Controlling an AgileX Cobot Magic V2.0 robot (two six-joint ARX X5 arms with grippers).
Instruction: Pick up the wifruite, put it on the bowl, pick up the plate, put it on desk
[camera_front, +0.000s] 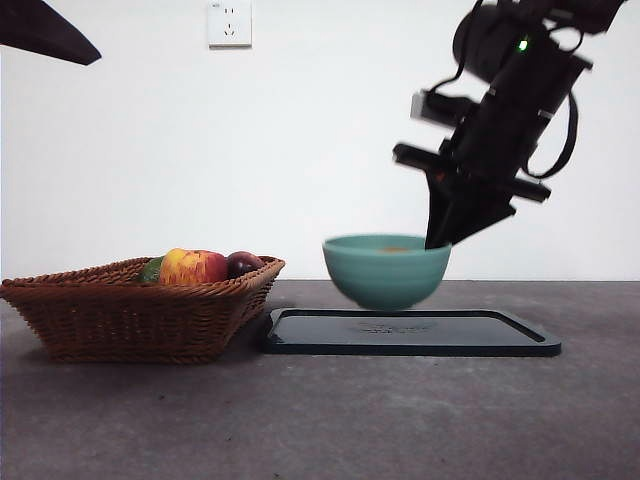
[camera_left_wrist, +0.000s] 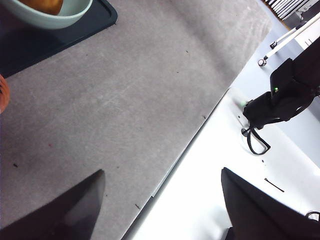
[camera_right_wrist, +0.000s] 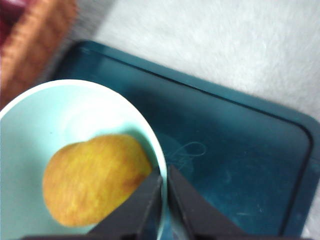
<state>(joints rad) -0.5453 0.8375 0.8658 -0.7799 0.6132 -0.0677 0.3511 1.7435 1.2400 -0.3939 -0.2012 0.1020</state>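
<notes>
The right gripper (camera_right_wrist: 164, 197) is pinching the bowl (camera_front: 386, 268) by its rim, fingers clamped, holding it just above the dark tray (camera_front: 410, 332). The wifruite (camera_right_wrist: 95, 178) is lying inside the bowl. The left gripper (camera_left_wrist: 160, 200) is hovering over the counter (camera_left_wrist: 125, 110), fingers apart.

Orange-brown wifruite (camera_right_wrist: 92, 177) inside teal bowl (camera_front: 386, 268), lifted above desk (camera_front: 320, 410)

wifruite (camera_right_wrist: 92, 177) in bowl (camera_front: 386, 270), apparently above tray (camera_front: 412, 332)
</notes>
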